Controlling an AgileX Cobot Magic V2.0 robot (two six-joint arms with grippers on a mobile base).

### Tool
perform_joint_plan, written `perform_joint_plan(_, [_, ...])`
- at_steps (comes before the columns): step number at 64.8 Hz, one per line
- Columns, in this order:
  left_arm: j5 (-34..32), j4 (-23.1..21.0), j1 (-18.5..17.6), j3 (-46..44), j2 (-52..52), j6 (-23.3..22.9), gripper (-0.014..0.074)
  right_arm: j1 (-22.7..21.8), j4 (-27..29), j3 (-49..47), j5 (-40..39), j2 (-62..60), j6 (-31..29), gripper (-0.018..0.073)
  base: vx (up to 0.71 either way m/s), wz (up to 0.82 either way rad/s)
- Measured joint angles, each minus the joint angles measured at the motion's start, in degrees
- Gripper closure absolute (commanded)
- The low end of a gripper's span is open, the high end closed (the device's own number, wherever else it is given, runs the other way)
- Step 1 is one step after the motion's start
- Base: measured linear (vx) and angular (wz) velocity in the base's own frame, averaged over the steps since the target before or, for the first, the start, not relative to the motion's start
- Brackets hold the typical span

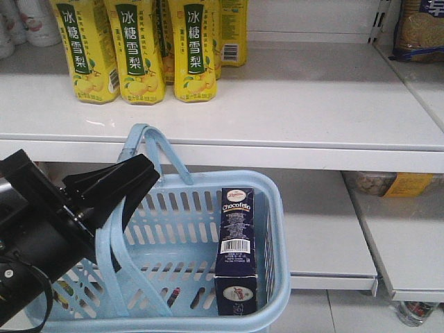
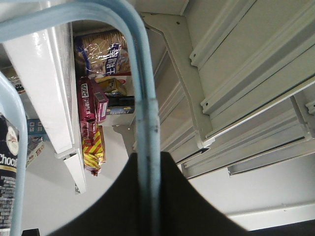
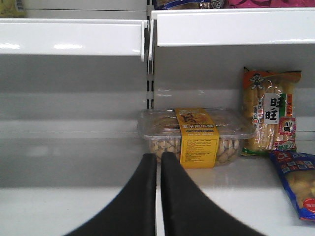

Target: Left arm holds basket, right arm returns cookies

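At lower centre of the right wrist view, your right gripper [image 3: 158,156] has both black fingers pressed together on nothing, facing a clear plastic snack tub with yellow label [image 3: 197,137]. Your left gripper [image 1: 142,177] is clamped on a hoop handle [image 2: 145,98] of the light blue slotted plastic basket [image 1: 201,178]. The tall dark navy cardboard cookie box [image 1: 238,250] stands upright inside, centre-right of the front view. Spread the right jaws, descend from above, pinch the box's narrow faces near its top, and lift clear of the rim.
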Motion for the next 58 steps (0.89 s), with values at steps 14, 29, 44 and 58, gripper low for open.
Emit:
perform_joint_plan(14, [-0.14, 0.00, 0.00, 0.00, 0.00, 0.00, 0.0599, 0.00, 0.00, 0.00, 0.00, 0.00, 0.00, 0.0565, 0.00, 0.00])
perform_joint_plan(29, [-0.20, 0.00, 0.00, 0.00, 0.00, 0.00, 0.0599, 0.00, 0.00, 0.00, 0.00, 0.00, 0.00, 0.0565, 0.00, 0.00])
perform_joint_plan(44, [-0.20, 0.00, 0.00, 0.00, 0.00, 0.00, 0.0599, 0.00, 0.00, 0.00, 0.00, 0.00, 0.00, 0.0565, 0.00, 0.00])
perform_joint_plan(58, [-0.20, 0.00, 0.00, 0.00, 0.00, 0.00, 0.0599, 0.00, 0.00, 0.00, 0.00, 0.00, 0.00, 0.0565, 0.00, 0.00])
